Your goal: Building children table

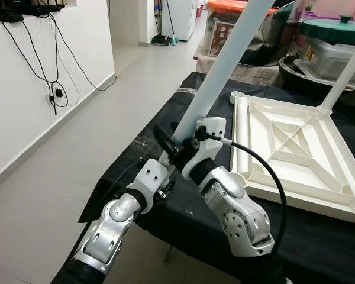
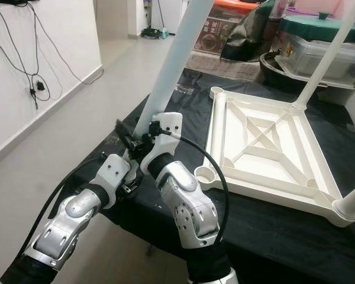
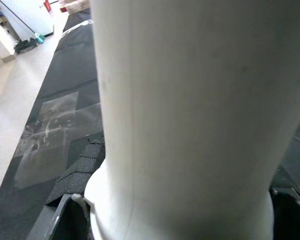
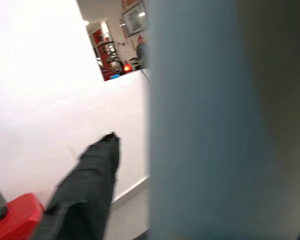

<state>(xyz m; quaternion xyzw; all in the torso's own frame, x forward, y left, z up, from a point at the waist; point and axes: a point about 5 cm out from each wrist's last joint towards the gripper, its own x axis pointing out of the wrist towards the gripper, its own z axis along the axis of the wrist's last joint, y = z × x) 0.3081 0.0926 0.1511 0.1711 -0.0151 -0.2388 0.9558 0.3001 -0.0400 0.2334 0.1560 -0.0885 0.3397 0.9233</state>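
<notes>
Of the two grippers, only the left gripper [image 1: 165,144] pinches the lower end of a white table leg [image 1: 219,71], which slants up and away from them. Just beyond the right gripper, the upturned white tabletop [image 1: 296,148] lies on a black-covered table [image 1: 319,231], with another leg [image 1: 343,77] standing at its far corner.

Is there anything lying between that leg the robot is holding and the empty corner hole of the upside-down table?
Nothing visible does. The left hand alone holds the white leg by its lower end, tilted over the black cloth. The nearest empty socket of the tabletop is open, with only bare cloth between.
</notes>
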